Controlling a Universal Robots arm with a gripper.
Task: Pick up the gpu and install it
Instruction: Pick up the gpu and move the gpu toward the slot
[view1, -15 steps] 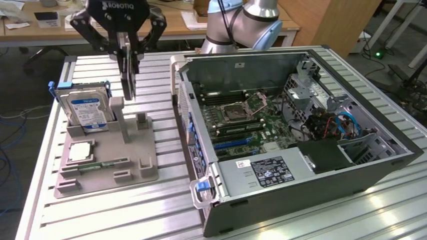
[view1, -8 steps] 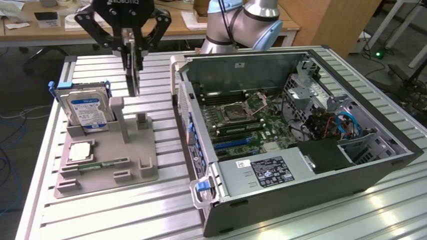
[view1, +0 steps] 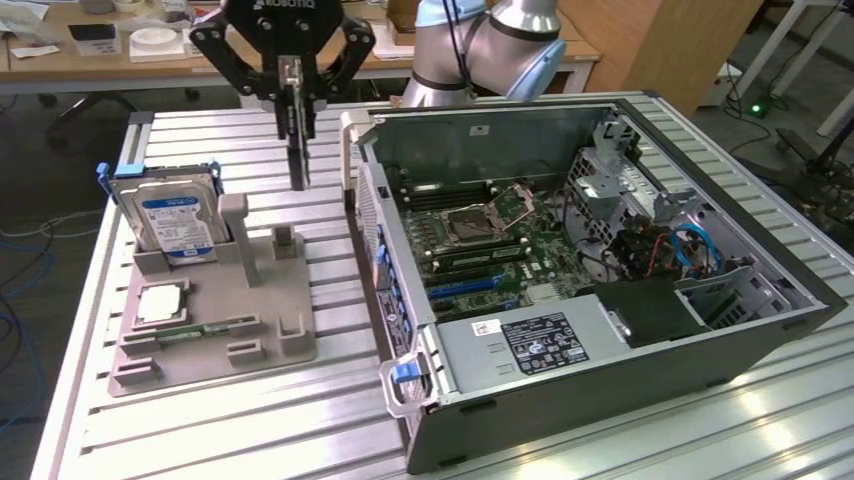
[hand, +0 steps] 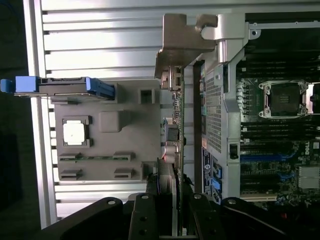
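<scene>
My gripper (view1: 294, 95) hangs over the back of the table, shut on the gpu (view1: 298, 150). The card hangs edge-on and upright as a thin dark strip below the fingers, above the grey holder tray (view1: 267, 330) and beside the open computer case (view1: 587, 270). In the wrist view the gpu (hand: 178, 120) runs away from the gripper (hand: 168, 200), green board edge-on, and ends in its silver metal bracket (hand: 182, 37). It lies between the tray (hand: 127, 150) and the case wall (hand: 220, 95).
On the tray stand a silver hard drive with blue-white label (view1: 170, 215), a square processor chip (view1: 158, 303) and a narrow green memory stick (view1: 203, 330). The case lies open, showing the motherboard (view1: 487, 245) and its power supply (view1: 527, 345). Desks stand behind the table.
</scene>
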